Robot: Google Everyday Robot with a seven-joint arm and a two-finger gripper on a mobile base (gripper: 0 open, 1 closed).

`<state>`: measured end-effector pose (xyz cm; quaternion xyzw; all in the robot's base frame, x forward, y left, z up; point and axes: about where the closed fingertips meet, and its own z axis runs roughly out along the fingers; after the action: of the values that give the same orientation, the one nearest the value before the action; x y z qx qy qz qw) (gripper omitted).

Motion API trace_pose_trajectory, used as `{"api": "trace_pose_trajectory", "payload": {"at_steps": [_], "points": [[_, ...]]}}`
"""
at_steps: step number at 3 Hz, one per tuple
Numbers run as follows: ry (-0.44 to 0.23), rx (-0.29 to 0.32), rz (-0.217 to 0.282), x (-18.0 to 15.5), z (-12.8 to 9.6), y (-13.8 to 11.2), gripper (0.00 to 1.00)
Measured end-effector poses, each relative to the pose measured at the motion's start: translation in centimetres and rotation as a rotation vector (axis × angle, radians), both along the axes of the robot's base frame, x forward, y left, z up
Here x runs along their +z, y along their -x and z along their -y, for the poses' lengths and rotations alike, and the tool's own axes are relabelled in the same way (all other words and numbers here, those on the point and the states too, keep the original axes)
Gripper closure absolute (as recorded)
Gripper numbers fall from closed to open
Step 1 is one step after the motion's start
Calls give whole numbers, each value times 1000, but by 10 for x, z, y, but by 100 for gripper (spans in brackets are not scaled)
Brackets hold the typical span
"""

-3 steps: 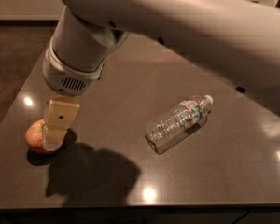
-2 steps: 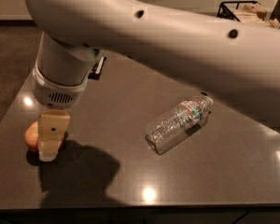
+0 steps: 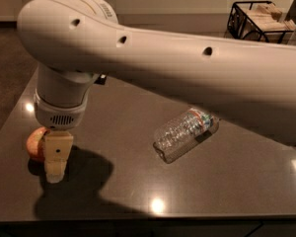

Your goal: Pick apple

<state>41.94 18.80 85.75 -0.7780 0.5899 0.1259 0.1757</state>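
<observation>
The red-orange apple [image 3: 35,143] sits on the dark table [image 3: 118,181] near its left edge. My gripper [image 3: 54,166] hangs from the big white arm and reaches down right at the apple's right side. It covers the apple's right half and its tip is close to the tabletop. The apple rests on the table.
A clear plastic bottle [image 3: 184,134] lies on its side at the middle of the table, right of the gripper. A black wire basket [image 3: 256,18] with wooden pieces stands at the far back right. The table's front edge runs along the bottom of the view.
The arm has swung left and down. The gripper has dropped lower beside the apple and now covers more of it. The apple and the bottle have not moved.
</observation>
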Motion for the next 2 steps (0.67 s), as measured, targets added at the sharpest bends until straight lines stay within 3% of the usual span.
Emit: {"api": "trace_pose_trajectory", "payload": {"at_steps": [1, 2], "points": [[23, -2, -11, -12, 2, 0, 0], [38, -3, -18, -18, 2, -1, 16]]}}
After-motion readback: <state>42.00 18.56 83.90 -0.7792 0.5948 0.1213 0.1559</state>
